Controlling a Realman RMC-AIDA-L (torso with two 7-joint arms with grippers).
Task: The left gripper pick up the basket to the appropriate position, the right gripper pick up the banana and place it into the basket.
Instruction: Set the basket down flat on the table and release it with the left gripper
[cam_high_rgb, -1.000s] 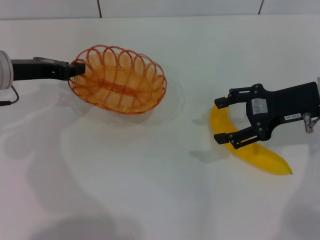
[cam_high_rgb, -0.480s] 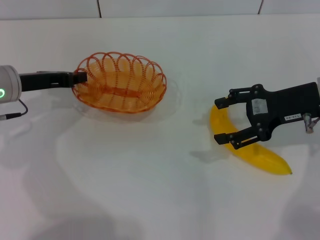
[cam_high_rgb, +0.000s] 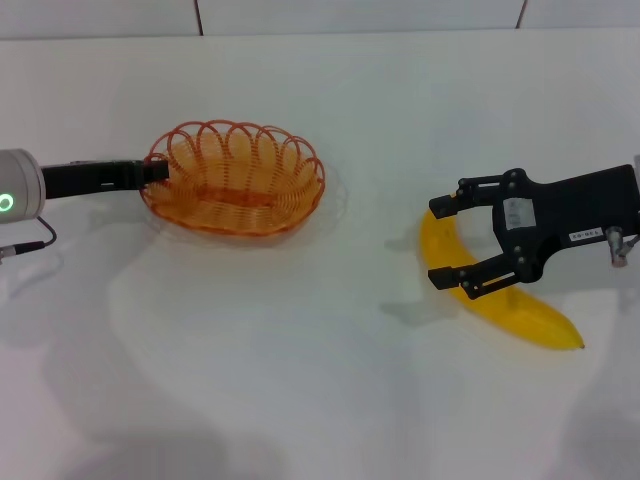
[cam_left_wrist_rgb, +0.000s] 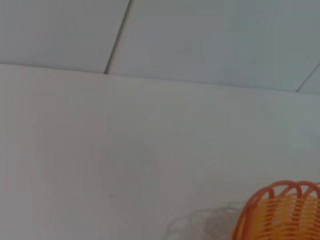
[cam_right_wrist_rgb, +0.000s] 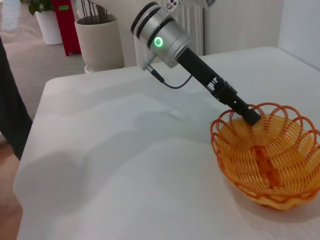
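The orange wire basket (cam_high_rgb: 235, 180) sits low on the white table at the left. My left gripper (cam_high_rgb: 155, 170) is shut on the rim at its left end. The right wrist view shows this grip (cam_right_wrist_rgb: 248, 115) on the basket (cam_right_wrist_rgb: 267, 160). A piece of the basket's rim shows in the left wrist view (cam_left_wrist_rgb: 280, 212). The yellow banana (cam_high_rgb: 525, 315) lies on the table at the right. My right gripper (cam_high_rgb: 440, 242) is open, held above the banana's far half.
The white table's back edge (cam_high_rgb: 330, 32) runs along a pale tiled wall. The right wrist view shows a white planter (cam_right_wrist_rgb: 97, 40) and a red object (cam_right_wrist_rgb: 67, 25) on the floor beyond the table's edge.
The left gripper has lowered the basket from a raised, tilted pose to nearly level on the table, and drawn it slightly left. The right gripper and the banana have not moved.
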